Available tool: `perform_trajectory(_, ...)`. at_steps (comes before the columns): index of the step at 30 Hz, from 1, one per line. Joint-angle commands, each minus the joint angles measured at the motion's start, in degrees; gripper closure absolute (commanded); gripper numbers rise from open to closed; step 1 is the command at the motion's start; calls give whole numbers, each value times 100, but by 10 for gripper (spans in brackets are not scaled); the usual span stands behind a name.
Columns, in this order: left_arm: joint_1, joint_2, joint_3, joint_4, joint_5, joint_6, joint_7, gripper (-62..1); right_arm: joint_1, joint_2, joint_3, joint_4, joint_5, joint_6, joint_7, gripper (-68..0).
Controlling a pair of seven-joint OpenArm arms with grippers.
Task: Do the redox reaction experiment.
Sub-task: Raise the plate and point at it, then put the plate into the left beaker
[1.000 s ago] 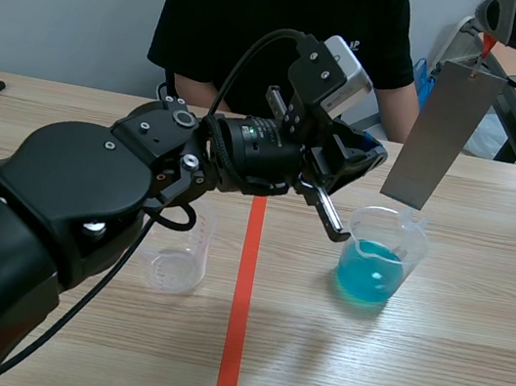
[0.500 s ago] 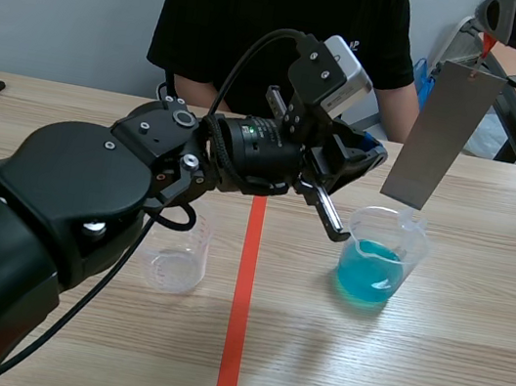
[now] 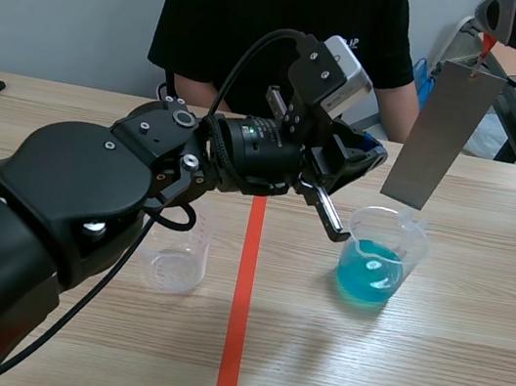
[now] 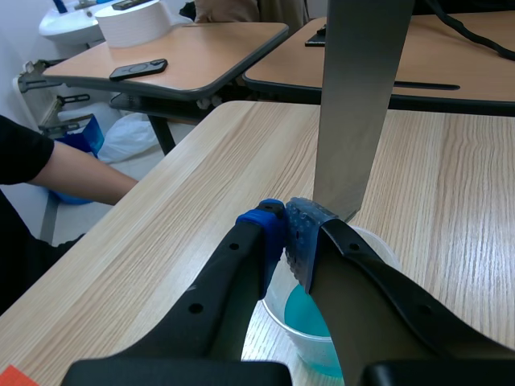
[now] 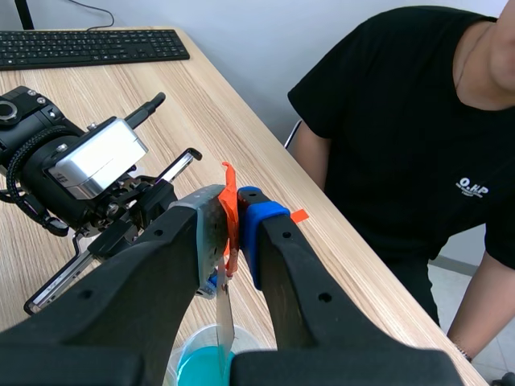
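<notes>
Change: none | your right end effector [image 5: 229, 219] pinches metal strip [image 3: 443, 135], unmoved just above beaker [image 3: 380, 263] | left end effector [image 4: 286, 233] pressed together, empty | dip pending

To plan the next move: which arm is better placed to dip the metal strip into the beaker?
Right, likely: right tool holds the metal strip above the beaker; left tool is shut, empty.

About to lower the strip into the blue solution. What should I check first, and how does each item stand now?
1. Grip: right claw shut on the metal strip at its orange tab: ok.
2. Strip hangs over the beaker: ok by the scene view.
3. Beaker upright, blue liquid inside: ok.
4. Strip's lower edge above the rim, undipped: ok.
5. Path clear: not ok, left claw is shut at the rim beside the strip.
</notes>
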Motion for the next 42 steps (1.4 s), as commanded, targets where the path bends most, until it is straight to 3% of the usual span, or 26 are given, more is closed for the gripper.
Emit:
perform_trajectory(1,-129,-46,-22,181,-74,66,-149,-40,85,59,98,42,44,33,46,-15)
perform_trajectory(8,-140,-479,-332,184,-28,205,-256,-41,85,59,98,42,42,33,46,-15)
perform_trajectory(16,48,-1563,-688,275,-181,227,-258,-40,85,59,98,42,42,33,44,-15)
perform_trajectory(24,1270,-2999,-1532,1237,-402,354,-317,-41,85,59,98,42,42,33,46,-15)
perform_trajectory(29,2347,-3571,-2234,1620,-376,494,-293,-40,85,59,98,42,42,33,46,-15)
perform_trajectory(33,3139,-3799,-2730,1696,-376,514,-291,-41,85,59,98,42,42,33,44,-15)
perform_trajectory(42,4791,-3871,-3582,1698,-334,946,-382,-40,85,59,98,42,39,33,44,-15)
